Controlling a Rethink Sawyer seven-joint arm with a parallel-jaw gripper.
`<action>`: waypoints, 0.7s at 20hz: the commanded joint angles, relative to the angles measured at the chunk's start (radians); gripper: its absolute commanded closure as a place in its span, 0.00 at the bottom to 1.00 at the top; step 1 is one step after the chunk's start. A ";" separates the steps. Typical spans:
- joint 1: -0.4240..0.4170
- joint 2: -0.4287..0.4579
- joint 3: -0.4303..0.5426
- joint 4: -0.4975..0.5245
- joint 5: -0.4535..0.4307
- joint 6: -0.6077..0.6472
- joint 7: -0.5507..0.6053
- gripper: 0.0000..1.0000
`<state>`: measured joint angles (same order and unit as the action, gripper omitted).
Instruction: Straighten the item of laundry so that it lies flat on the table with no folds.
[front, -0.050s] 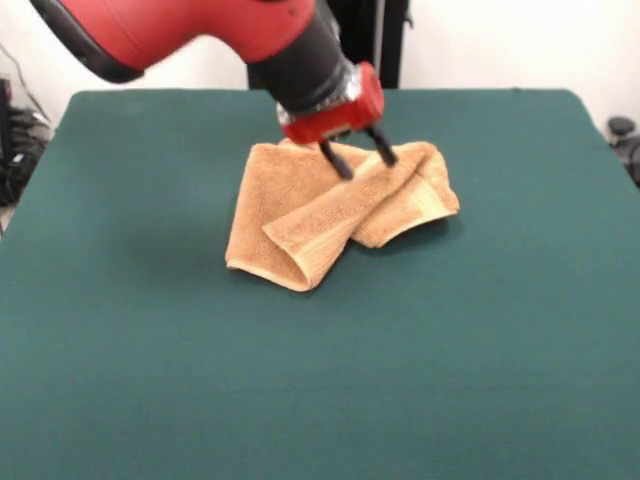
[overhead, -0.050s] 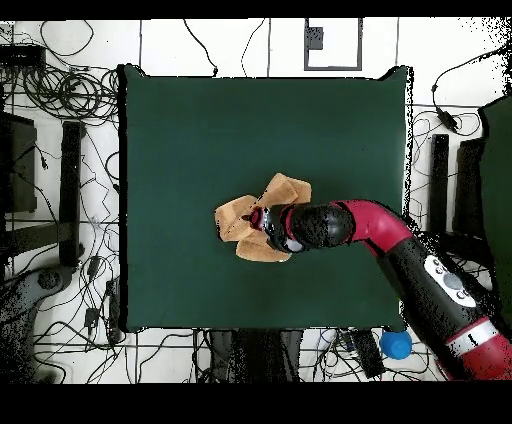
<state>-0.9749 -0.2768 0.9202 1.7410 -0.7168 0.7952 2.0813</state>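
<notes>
Two black fingers are spread over the towel in the front view, the gripper open with a clear gap and nothing pinched between them. Their tips sit over the towel's middle, touching or just above the cloth, hard to call. The towel lies bunched near the middle of the table, a long flap thrown diagonally across the rest.

Over to the overhead view: the towel pokes out from under the arm in crumpled lobes, mid-table, while the gripper is mostly masked by the wrist.

The danger, I'd say: close here and it may grab several layers at once, dragging the whole bundle instead of unfolding it.
</notes>
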 joint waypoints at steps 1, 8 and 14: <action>0.103 0.022 -0.099 -0.194 -0.196 -0.028 -0.299 0.00; 0.136 0.006 -0.111 -0.218 -0.246 -0.044 -0.213 0.00; 0.150 -0.002 -0.125 -0.215 -0.212 -0.039 -0.148 1.00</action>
<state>-0.8872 -0.2904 0.8892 1.6706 -0.8470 0.7962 2.0813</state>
